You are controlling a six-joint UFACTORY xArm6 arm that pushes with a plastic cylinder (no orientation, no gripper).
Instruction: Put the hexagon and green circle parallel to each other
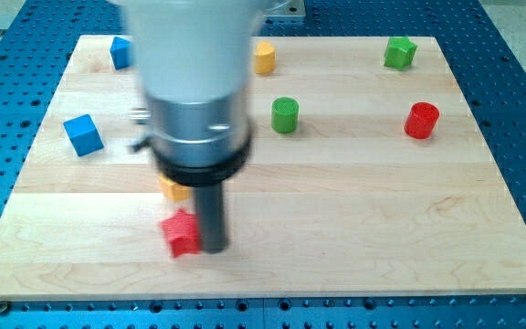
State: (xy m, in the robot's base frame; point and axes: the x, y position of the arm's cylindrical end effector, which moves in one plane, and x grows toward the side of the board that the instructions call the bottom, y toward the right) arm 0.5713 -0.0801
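The green circle (285, 114) is a short cylinder standing upper middle of the wooden board. A yellow hexagon (264, 57) sits near the top edge, just above and left of it. My tip (215, 248) is low on the board, touching the right side of a red star-shaped block (182, 233). The arm's wide body hides the board above the tip. A yellow block (173, 189) peeks out from behind the arm just above the red star; its shape cannot be made out.
A blue cube (83, 134) lies at the left, a blue block (120, 52) at the top left. A green star-like block (399, 52) is at the top right, a red cylinder (421, 120) at the right. The board (382, 228) sits on a blue perforated table.
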